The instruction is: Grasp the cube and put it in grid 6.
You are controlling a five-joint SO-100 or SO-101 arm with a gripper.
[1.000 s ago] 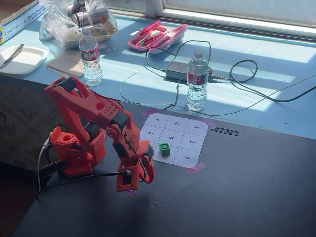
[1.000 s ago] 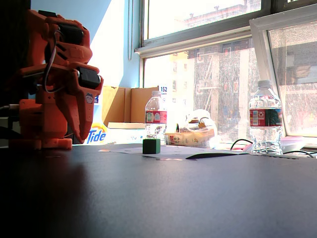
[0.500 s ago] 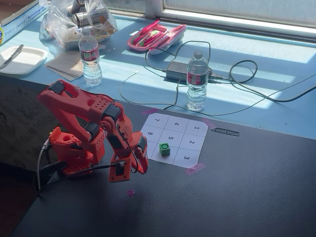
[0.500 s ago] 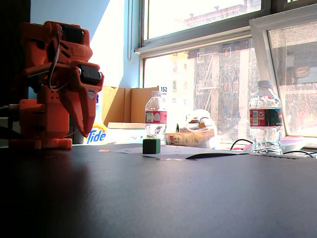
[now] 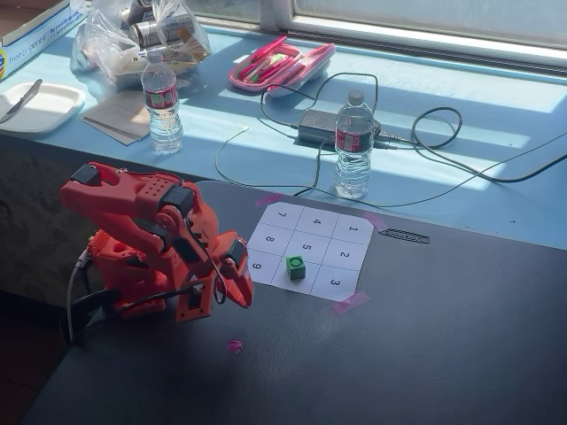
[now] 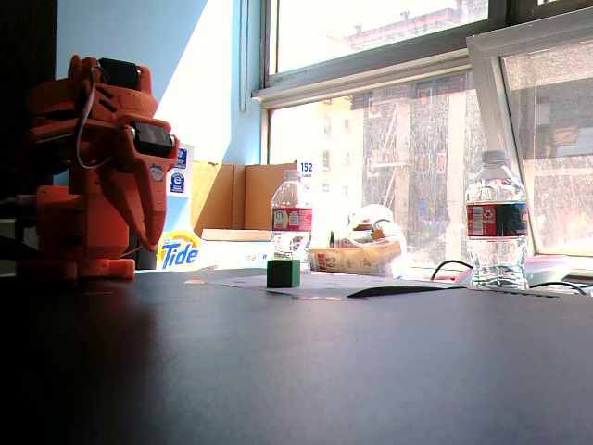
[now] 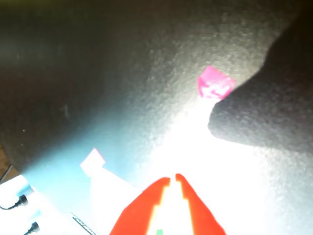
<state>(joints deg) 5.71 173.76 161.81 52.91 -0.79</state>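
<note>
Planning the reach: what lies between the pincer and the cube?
In a fixed view, only cell 9 of the numbered sheet lies between the pincer and the cube; nothing stands there.

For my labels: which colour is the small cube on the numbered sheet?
Bright green plastic cube, clearest in a fixed view.

Place: a home room by a window.
Evidence: Tide box, water bottles, pencil case on the sill.

the small green cube sits upright on grid 6 of the white numbered sheet, between cells 9 and 3.
</note>
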